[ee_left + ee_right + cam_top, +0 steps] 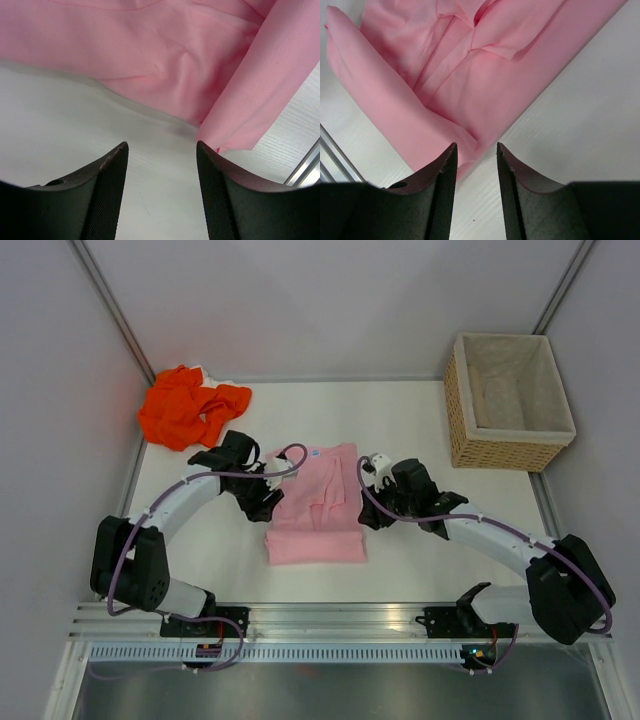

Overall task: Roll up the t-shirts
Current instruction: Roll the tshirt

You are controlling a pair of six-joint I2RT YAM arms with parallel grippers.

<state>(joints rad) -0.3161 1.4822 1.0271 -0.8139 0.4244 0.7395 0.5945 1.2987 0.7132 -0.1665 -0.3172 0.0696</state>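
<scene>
The plain light pink cloth t-shirt (320,495) lies flat in the middle of the white desk (400,430), between the two arms. Its near end is turned over into a thick band (315,547), so the roll looks barely begun, with most of the cloth left to wind. The left fingers (112,180) stand apart and hold nothing. Only bare desk shows between them, and the band's left corner (225,135) lies just ahead of one tip. The right fingers (445,180) are likewise parted and empty, low at the shirt's other side. The band's right end (465,150) lies right at one tip, though whether it touches I cannot tell. The next move probably calls for both arms to take the band by its two ends and turn it evenly toward the collar, or the roll will skew. The crumpled bright orange cloth t-shirt (190,405) waits in the far left corner, close behind the left arm.
</scene>
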